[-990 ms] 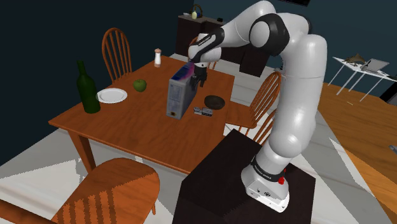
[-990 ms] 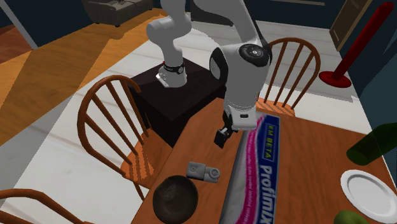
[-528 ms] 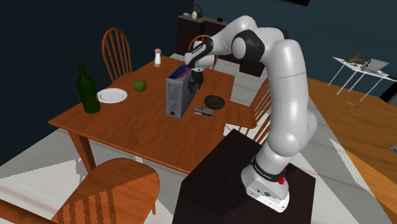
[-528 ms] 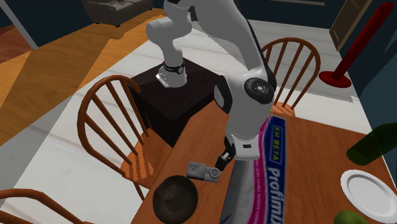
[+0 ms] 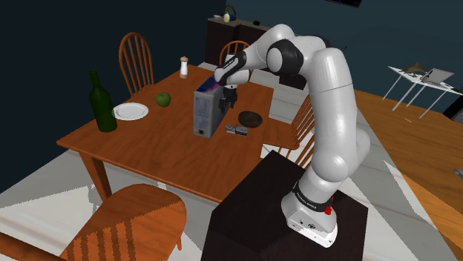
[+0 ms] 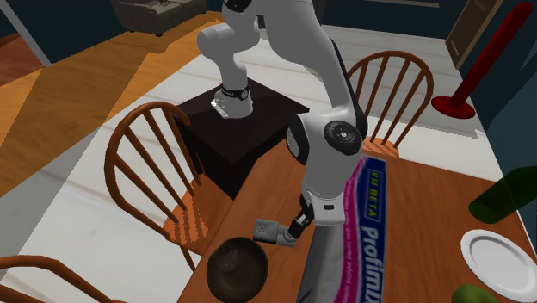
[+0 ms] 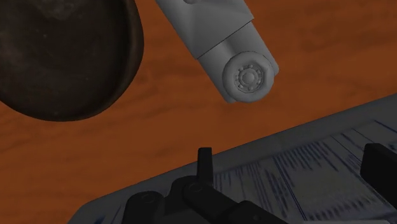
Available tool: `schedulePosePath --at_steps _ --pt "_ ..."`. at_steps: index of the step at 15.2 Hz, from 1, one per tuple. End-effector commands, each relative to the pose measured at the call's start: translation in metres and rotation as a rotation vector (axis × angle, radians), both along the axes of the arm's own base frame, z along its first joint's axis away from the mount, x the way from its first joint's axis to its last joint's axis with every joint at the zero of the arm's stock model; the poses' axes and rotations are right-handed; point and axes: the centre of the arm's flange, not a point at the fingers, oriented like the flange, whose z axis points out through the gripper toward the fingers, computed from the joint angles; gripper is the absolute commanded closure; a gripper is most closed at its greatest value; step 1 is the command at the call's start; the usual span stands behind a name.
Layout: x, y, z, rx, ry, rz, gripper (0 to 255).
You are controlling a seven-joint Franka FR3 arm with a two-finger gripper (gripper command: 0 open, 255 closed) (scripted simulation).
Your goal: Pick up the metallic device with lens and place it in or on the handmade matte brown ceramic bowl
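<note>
Pincer [image 7: 291, 159], black and two-fingered, hangs open and empty close by the grey metal lens-tipped device [image 7: 245, 73] beside the matte dark-brown bowl [image 7: 63, 57].

On the table [image 5: 148, 152], the device [image 6: 272, 231] is lying just beside the bowl [image 6: 237, 269], apart from it, with the box [image 5: 208, 111] standing at its other side. My pincer [image 6: 297, 229] is hanging by the box's side, close to the device. Toward the shoulder view's left, a fruit [image 5: 163, 98], plate [image 5: 130, 111] and bottle [image 5: 102, 104] are sitting, and a shaker [image 5: 183, 68] is standing near the far edge.
</note>
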Motion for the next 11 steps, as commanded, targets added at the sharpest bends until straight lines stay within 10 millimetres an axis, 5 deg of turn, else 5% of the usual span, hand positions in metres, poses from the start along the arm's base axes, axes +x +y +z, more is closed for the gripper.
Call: schedulePosePath --at_steps 1,6,7,11 --pt "-0.0004 0.0034 -0.0089 0.005 0.007 0.000 0" --pt "-0.0004 0.0034 -0.0089 0.005 0.007 0.001 0" --pt "-0.0005 0.0026 -0.0080 0.005 0.007 0.001 255" --pt "-0.0012 0.0035 -0.0101 0.005 0.006 0.001 255"
